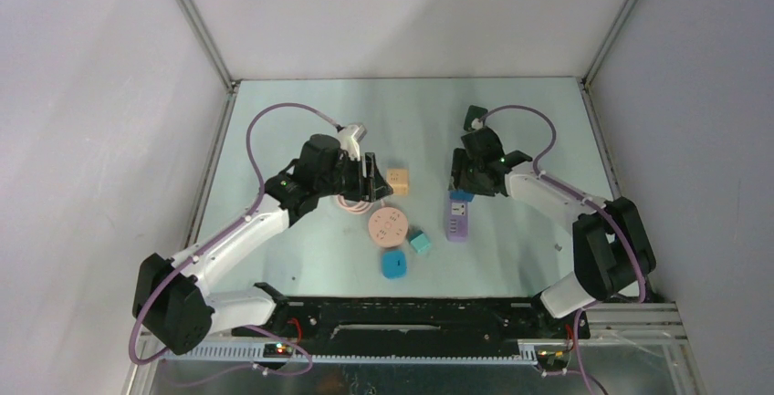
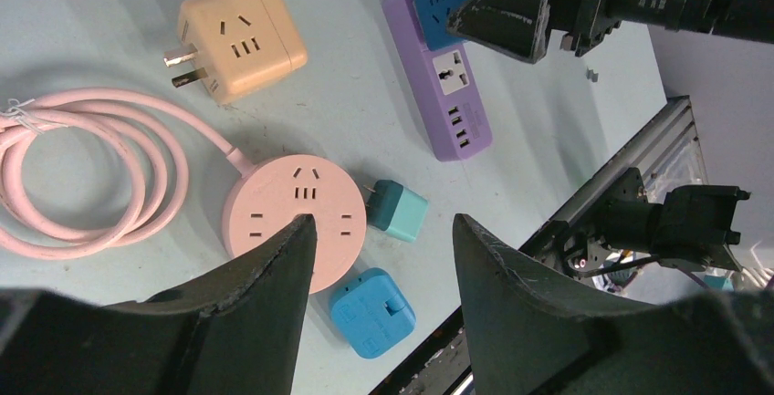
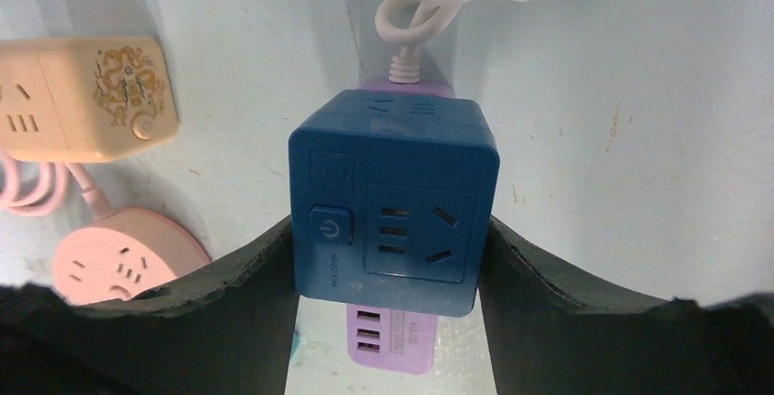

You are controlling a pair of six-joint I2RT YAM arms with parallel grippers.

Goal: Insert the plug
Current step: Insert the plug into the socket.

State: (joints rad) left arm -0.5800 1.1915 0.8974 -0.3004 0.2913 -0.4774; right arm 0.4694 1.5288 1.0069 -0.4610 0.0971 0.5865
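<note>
I see right gripper (image 3: 388,231) clasping blue cube (image 3: 394,199) over purple strip (image 2: 449,94) | left gripper (image 2: 383,231) parted, empty | pink socket (image 2: 287,203) near strip

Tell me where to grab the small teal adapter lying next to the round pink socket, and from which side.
I'd take the teal adapter by its boxy body, coming down from above, fingers on the two flat sides that run along its prongs. It lies flat on the table with the prongs pointing at the round pink socket, so that end should stay free for plugging in.
</note>
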